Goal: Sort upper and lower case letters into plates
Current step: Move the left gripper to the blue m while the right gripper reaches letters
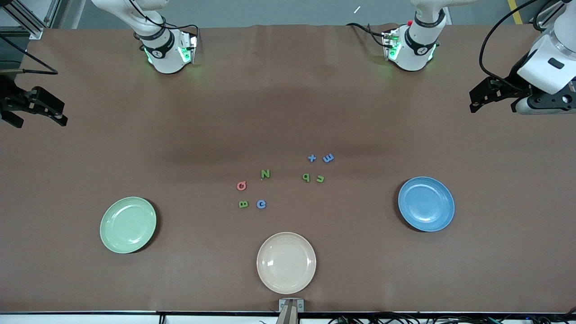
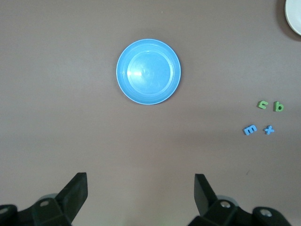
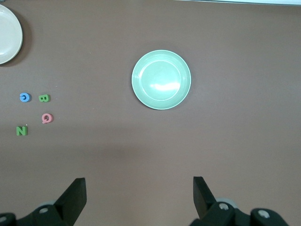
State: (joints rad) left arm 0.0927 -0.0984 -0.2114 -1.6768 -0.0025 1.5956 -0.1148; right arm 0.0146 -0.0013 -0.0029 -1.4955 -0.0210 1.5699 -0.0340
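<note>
8 small letters at centre frame between green plate lower left and blue plate at right, likely light, stiff, thin: pinch across edges; left gripper and right gripper both wide, empty, waiting at frame edges.

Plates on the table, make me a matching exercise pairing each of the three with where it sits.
Things:
1. green plate
2. blue plate
3. cream plate

Places:
A. toward the left arm's end of the table
B. nearest the front camera, in the middle
C. toward the right arm's end of the table

Pairs: 1-C, 2-A, 3-B
</note>
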